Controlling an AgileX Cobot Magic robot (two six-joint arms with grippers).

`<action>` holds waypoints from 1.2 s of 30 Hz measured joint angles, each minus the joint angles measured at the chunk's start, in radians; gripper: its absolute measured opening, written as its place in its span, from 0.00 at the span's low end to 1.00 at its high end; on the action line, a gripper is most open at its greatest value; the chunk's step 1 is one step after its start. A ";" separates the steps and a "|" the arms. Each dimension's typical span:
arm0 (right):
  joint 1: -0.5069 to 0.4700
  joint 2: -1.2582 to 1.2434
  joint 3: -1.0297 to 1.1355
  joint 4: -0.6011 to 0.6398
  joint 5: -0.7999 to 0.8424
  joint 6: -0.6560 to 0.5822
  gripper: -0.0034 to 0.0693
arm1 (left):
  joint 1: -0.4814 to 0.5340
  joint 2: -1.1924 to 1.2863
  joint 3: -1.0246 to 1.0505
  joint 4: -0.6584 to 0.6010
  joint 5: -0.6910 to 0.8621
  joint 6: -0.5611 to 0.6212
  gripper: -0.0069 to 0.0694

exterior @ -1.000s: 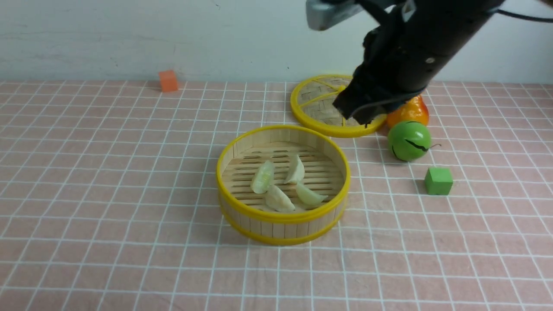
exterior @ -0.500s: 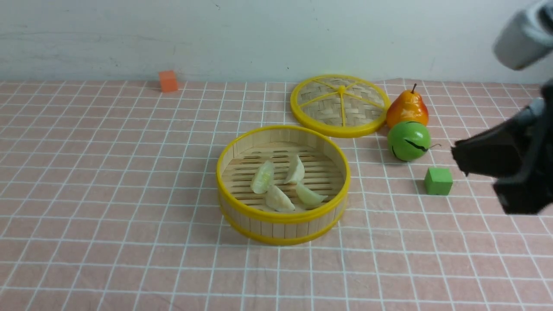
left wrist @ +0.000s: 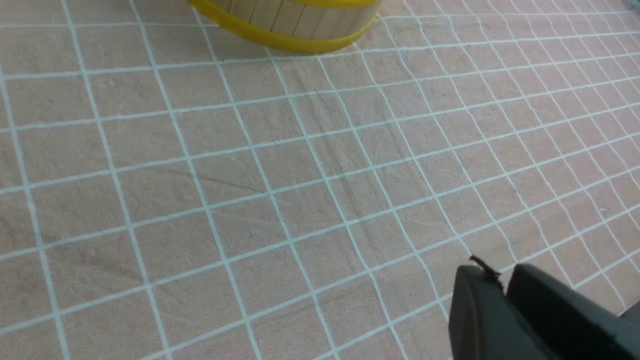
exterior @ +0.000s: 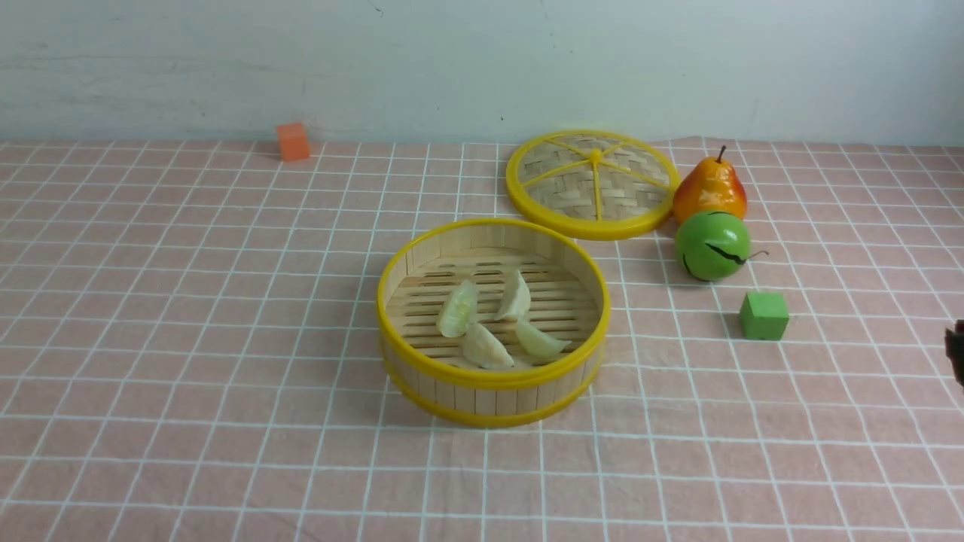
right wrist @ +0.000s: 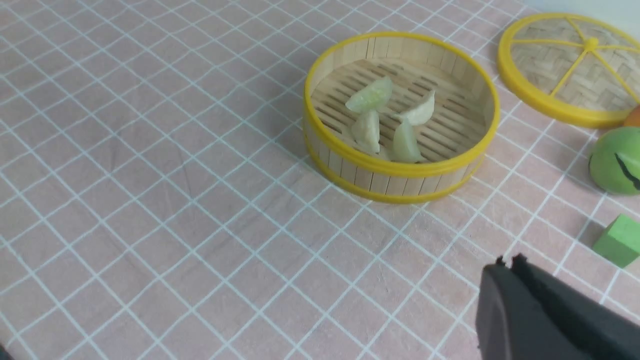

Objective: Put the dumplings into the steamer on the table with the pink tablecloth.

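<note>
The steamer (exterior: 489,395) stands mid-table on the pink tablecloth (exterior: 188,339). Several pale dumplings (exterior: 486,348) lie close together on its slat floor. In the right wrist view the steamer (right wrist: 400,185) and its dumplings (right wrist: 372,95) lie well ahead of my right gripper (right wrist: 510,262), which is shut and empty. Only a dark sliver of that gripper (exterior: 956,350) shows at the front view's right edge. My left gripper (left wrist: 492,272) is shut and empty over bare cloth. The steamer's wall (left wrist: 290,20) is some way off from it. The left arm is out of the front view.
The flat woven lid (exterior: 593,183) lies behind the steamer to the right. Beside it are a pear (exterior: 710,192) and a green ball (exterior: 712,245), with a green cube (exterior: 764,315) nearer. An orange cube (exterior: 293,141) sits far left by the wall.
My right arm has swung from above the lid out to the right and almost left the front view. The dumplings and the steamer have not moved.
</note>
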 joint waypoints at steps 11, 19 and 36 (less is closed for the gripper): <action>0.000 -0.001 0.000 -0.023 0.047 0.000 0.04 | 0.000 0.000 0.000 0.000 0.000 0.000 0.21; 0.004 -0.001 0.011 -0.025 0.004 0.000 0.02 | 0.000 0.000 0.000 0.000 0.000 0.000 0.22; -0.199 -0.365 0.628 -0.140 -0.638 0.272 0.02 | 0.000 0.000 0.000 0.000 0.001 0.000 0.25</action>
